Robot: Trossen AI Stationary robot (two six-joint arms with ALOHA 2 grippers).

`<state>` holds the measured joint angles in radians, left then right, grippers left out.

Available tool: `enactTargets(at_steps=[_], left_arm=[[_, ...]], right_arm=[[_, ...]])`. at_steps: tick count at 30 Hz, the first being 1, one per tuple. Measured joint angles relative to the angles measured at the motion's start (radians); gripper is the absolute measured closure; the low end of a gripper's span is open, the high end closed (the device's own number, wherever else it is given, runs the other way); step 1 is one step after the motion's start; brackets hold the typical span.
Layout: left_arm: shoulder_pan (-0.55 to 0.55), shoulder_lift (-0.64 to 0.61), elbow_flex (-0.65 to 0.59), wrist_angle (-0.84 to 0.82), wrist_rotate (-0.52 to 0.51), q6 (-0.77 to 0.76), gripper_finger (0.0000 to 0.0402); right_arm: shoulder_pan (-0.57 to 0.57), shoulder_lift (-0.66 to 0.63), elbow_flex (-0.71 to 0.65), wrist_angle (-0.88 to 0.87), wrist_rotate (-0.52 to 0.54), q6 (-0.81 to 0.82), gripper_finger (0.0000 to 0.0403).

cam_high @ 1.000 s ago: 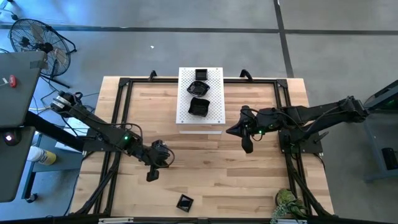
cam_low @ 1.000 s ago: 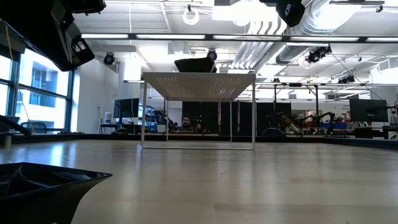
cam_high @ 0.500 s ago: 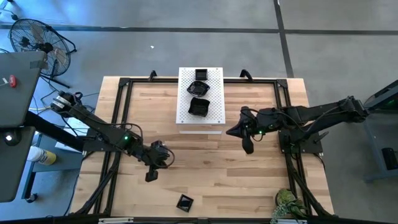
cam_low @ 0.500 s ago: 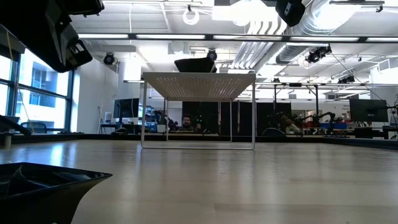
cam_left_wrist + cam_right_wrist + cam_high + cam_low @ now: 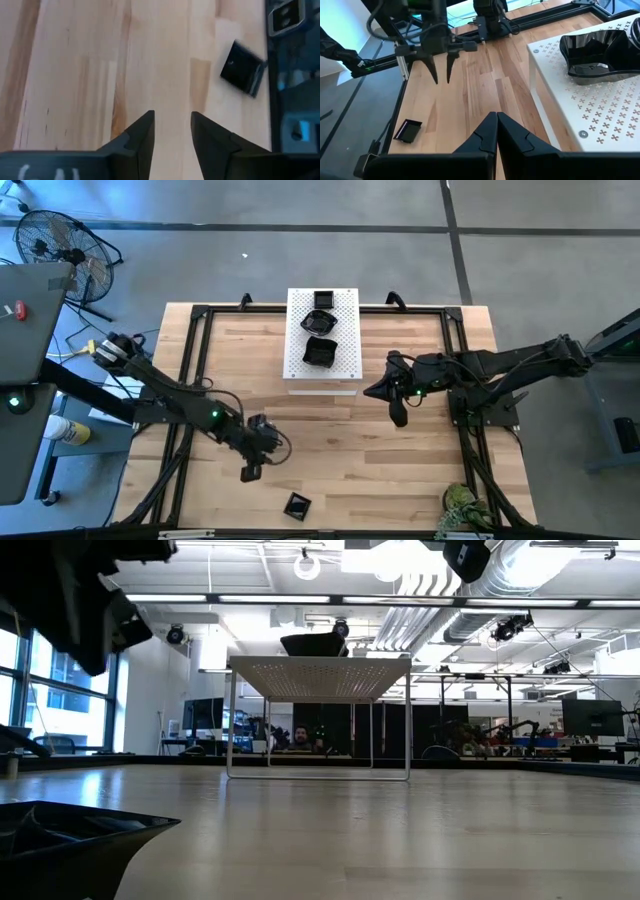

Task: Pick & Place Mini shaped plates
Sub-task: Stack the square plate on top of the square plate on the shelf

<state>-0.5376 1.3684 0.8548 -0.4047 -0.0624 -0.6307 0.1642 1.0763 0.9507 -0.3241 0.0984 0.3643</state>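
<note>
Left gripper (image 5: 249,472) hangs over bare table (image 5: 400,470) with its fingers (image 5: 142,132) parted and nothing between them; a small square plate (image 5: 296,505) lies near it by the table's front edge, apart from the fingers. Right gripper (image 5: 399,417) waits mid-table just beside the white board (image 5: 345,330), fingers pressed together, empty. Three more plates (image 5: 320,352) sit on the board

Wooden table (image 5: 400,470), white board (image 5: 345,350), small plate (image 5: 296,505)
</note>
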Motion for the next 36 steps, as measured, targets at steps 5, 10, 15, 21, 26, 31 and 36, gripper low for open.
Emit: enactTargets(at_steps=[5,10,15,21,26,31,36], left_arm=[[-0.052,0.057,0.026,-0.013,0.027,-0.016,0.0275],[-0.11,0.113,0.058,0.02,0.021,-0.032,0.0275],[-0.124,0.179,0.07,0.12,-0.008,-0.088,0.0275],[-0.124,0.247,0.069,0.196,-0.003,-0.327,0.0275],[-0.124,0.297,0.067,0.299,0.023,-0.518,0.0275],[-0.124,0.358,0.086,0.378,0.032,-0.63,0.0275],[-0.124,0.422,0.159,0.361,0.052,-0.64,0.0275]], right_arm=[[0.007,0.0,0.0,0.0,-0.001,-0.002,0.04],[0.009,0.004,0.0,0.0,-0.015,-0.006,0.04],[0.009,0.004,0.0,0.0,-0.03,-0.014,0.04],[0.009,0.004,0.0,0.001,-0.032,-0.012,0.04],[0.009,0.004,0.0,-0.001,-0.05,-0.012,0.04],[0.009,0.004,0.0,-0.002,-0.059,-0.031,0.04],[0.008,0.004,0.0,-0.014,-0.081,-0.033,0.04]])
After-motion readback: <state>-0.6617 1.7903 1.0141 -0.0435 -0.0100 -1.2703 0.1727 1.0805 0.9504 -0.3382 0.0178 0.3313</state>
